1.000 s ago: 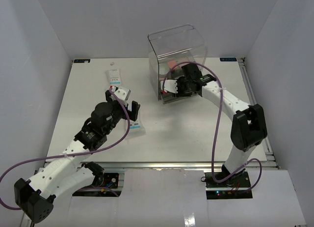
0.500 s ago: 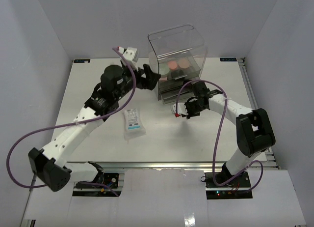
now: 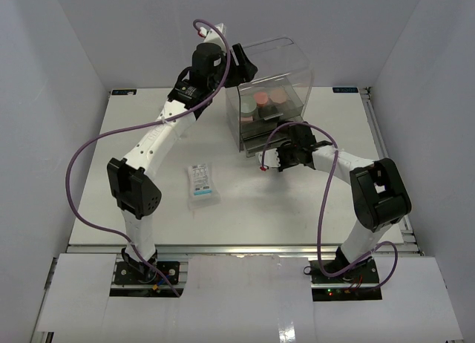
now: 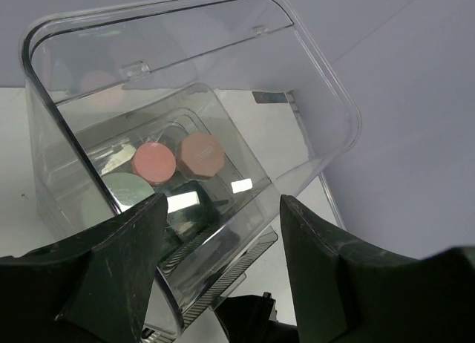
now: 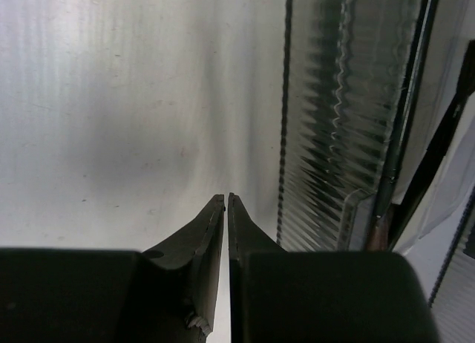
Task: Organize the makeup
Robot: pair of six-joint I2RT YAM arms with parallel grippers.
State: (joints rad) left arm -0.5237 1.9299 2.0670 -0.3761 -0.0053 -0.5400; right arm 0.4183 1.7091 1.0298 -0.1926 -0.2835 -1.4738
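Hovering our left gripper [image 4: 221, 209] by the clear box [image 4: 67, 157], we have its fingers spread wide, gripping nothing. Inside the box, a round pink compact [image 4: 154, 163] lies just beside a faceted pink compact [image 4: 200, 154]. Our right gripper [image 5: 226, 200] is pinched closed, nothing visible between its fingers, beside the ribbed drawer front [image 5: 334, 135]. A white sachet [image 3: 202, 183] lies on the table [image 3: 245, 217], apart from the box.

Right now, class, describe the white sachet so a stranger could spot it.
Start at the clear plastic box at the far side of the table. Nearer and to its left lies a lone, flat white sachet. Unlike the round compacts, it sits outside the box.
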